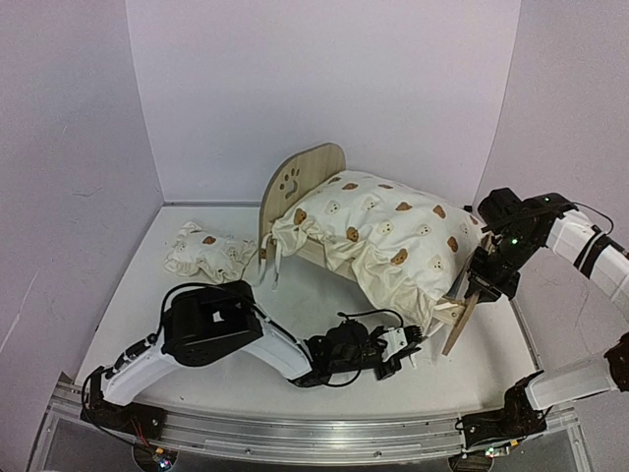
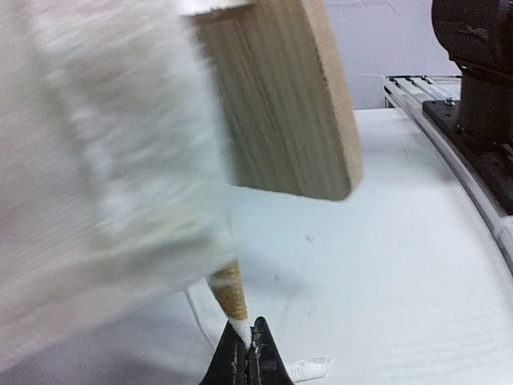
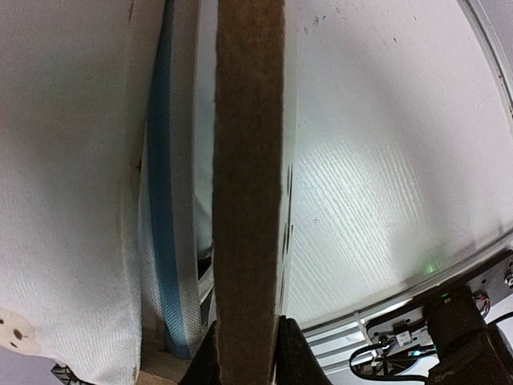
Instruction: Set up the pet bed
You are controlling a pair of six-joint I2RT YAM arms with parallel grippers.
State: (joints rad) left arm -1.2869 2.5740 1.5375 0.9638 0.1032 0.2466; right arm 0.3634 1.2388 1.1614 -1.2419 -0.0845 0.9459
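Top view, left arm: stretched low across the table point(image 1: 511, 344), left gripper point(image 1: 411, 344) at the front corner of the cushion point(image 1: 383, 236).
Top view, right arm: bent in from the right, right gripper point(image 1: 474, 295) clamped on the pet bed point(image 1: 300, 182) foot board.
Top view, bed: mid-table, pale wood, paw cutout in headboard, base hidden under cushion; pillow point(image 1: 206, 254) apart, left.
Left wrist: fingers pinched tight on a cushion tie point(image 2: 228, 293); cushion blurred.
Right wrist: fingers gripping the board's edge; striped base point(image 3: 164, 200) just beside.
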